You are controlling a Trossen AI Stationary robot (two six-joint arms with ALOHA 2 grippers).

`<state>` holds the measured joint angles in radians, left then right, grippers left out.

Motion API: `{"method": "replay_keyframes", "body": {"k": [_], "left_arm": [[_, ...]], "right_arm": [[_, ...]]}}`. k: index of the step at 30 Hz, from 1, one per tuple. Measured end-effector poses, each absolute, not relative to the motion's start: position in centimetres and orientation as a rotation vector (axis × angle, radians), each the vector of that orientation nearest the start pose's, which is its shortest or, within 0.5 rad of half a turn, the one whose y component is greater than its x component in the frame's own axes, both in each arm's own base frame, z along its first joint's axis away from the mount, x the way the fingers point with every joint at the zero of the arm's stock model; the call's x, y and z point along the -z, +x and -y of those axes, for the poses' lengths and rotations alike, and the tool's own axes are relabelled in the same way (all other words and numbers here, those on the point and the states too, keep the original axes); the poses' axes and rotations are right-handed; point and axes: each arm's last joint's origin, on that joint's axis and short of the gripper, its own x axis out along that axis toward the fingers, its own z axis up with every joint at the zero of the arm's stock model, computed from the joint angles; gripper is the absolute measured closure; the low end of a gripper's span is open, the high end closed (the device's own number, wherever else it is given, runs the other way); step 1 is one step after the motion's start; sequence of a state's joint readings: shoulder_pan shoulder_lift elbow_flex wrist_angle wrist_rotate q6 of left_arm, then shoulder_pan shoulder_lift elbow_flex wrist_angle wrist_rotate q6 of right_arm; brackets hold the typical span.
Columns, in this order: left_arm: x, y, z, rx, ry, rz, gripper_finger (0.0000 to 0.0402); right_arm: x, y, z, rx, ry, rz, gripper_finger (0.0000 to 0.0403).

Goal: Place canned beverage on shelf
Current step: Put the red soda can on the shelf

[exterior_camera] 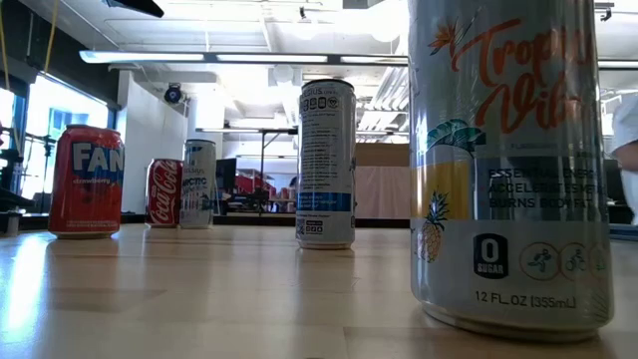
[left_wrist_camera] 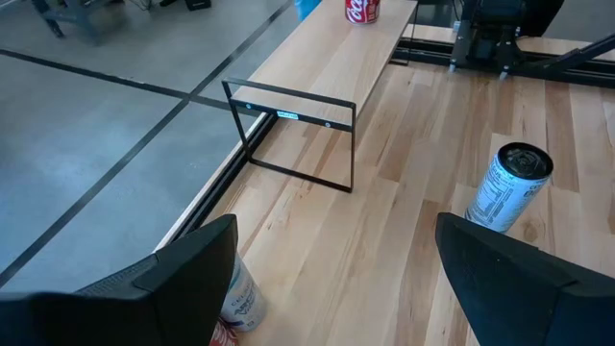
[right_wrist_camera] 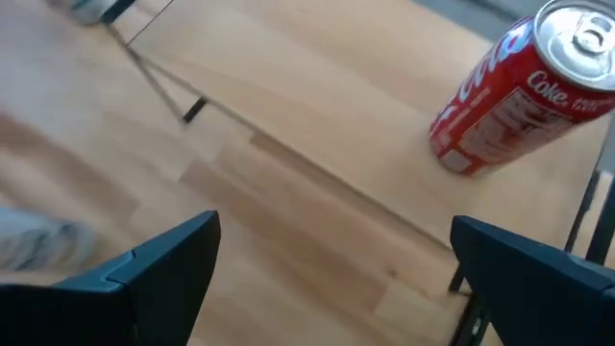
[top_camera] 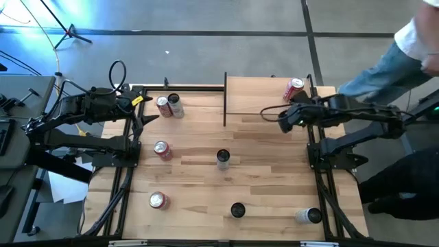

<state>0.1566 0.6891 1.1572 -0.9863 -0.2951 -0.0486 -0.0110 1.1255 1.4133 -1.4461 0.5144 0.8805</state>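
The shelf (top_camera: 264,96), a light-wood board with a thin black frame, stands at the table's far edge. A red Coke can (top_camera: 293,89) stands upright on its right end, and it also shows in the right wrist view (right_wrist_camera: 524,86). My right gripper (top_camera: 282,120) is open and empty, over the shelf's near edge and just near-left of that can. My left gripper (top_camera: 148,114) is open and empty at the table's far left, beside a red can and a silver can (top_camera: 169,106) standing together.
Other cans stand on the table: a red one (top_camera: 162,149), a silver one (top_camera: 223,158), a red one (top_camera: 158,200), a dark-topped one (top_camera: 237,210) and a silver one (top_camera: 309,215). A person (top_camera: 405,48) stands beyond the far right corner.
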Motion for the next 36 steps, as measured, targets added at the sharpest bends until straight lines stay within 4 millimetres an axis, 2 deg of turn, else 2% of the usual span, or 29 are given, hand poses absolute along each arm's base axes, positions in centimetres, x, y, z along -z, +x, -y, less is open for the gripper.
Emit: {"method": "replay_keyframes", "body": {"k": [9,21,28,33,36], "left_arm": [[-38.8,8.8,-2.2,-0.454,-0.011,-0.51,0.0067],[-38.8,8.8,-2.2,-0.454,-0.011,-0.51,0.0067],[-38.8,8.8,-2.2,-0.454,-0.011,-0.51,0.0067],[-38.8,8.8,-2.2,-0.454,-0.011,-0.51,0.0067],[-38.8,8.8,-2.2,-0.454,-0.011,-0.51,0.0067]], "right_arm": [[-41.2,14.2,3.6,0.761,0.673,-0.966,0.0003],[-43.2,15.9,7.9,0.553,0.632,-1.005,0.0003],[-44.4,15.9,9.8,0.51,0.498,-0.99,0.0003],[-45.4,14.7,10.9,0.6,0.295,-1.005,0.0003],[-45.9,14.2,11.4,0.647,0.247,-1.006,0.0003]]}}
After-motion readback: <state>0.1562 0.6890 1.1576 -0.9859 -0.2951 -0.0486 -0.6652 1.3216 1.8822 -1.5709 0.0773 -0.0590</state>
